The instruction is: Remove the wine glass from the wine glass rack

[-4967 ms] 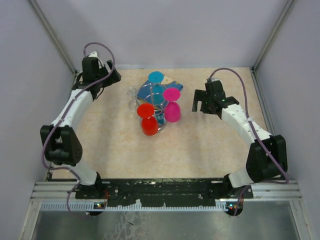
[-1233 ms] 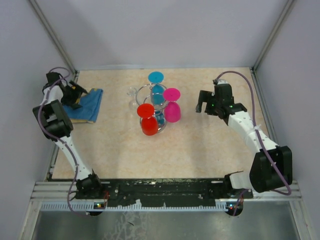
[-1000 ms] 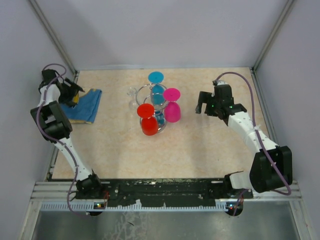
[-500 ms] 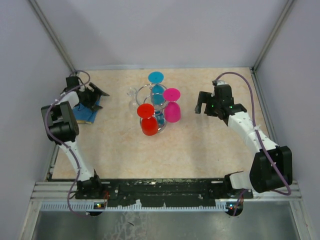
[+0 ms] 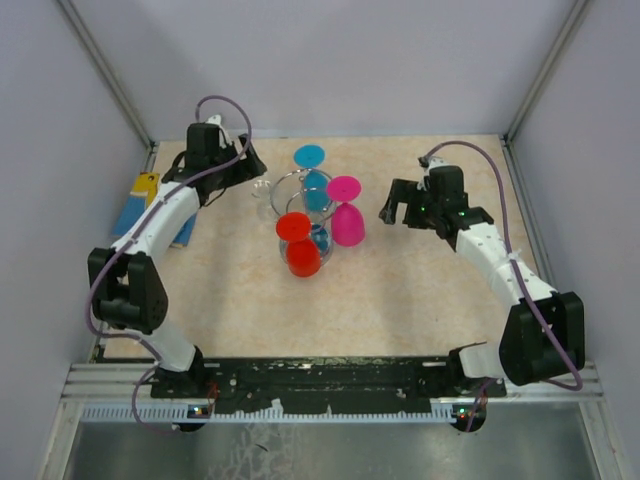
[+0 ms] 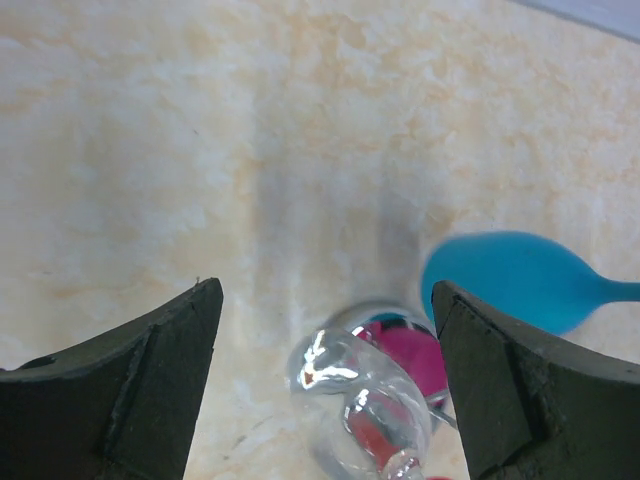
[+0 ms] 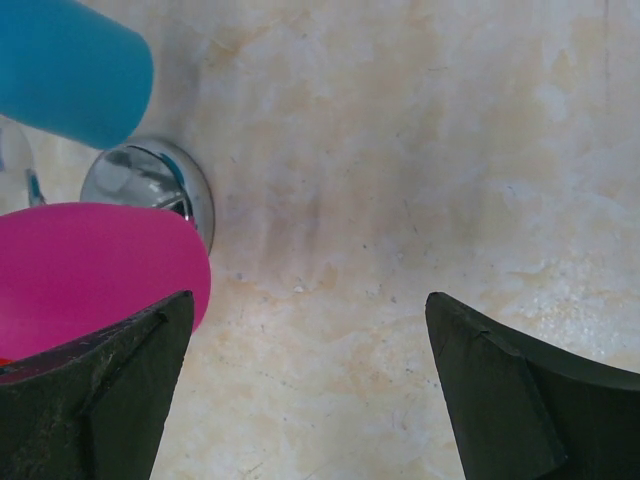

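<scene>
The table (image 5: 380,300) had a beige, mottled, stone-like top and was closed in by plain pale grey walls (image 5: 350,60) with metal posts in the far corners. The wine glass rack (image 5: 288,178) stood in the middle of the far half of the table, its round chrome base (image 7: 150,182) resting on the top.

Four glasses were at the rack. The blue wine glass (image 5: 312,160) was on its far side, the pink wine glass (image 5: 345,205) on its right and the red wine glass (image 5: 298,240) on its near side. Each was upside down, foot uppermost, bowl lowest and long axis roughly upright. A clear wine glass (image 5: 262,187) was at the rack's left side; its lean could not be made out.

The left tool (image 5: 250,160) hovered just left of the rack, beside the clear glass (image 6: 360,405), jaws spread wide and holding nothing. The right tool (image 5: 398,208) was off to the rack's right, near the pink glass (image 7: 90,270), jaws likewise wide apart and empty.

A blue cloth (image 5: 130,212) lay well to the rack's left, at the table's edge.
</scene>
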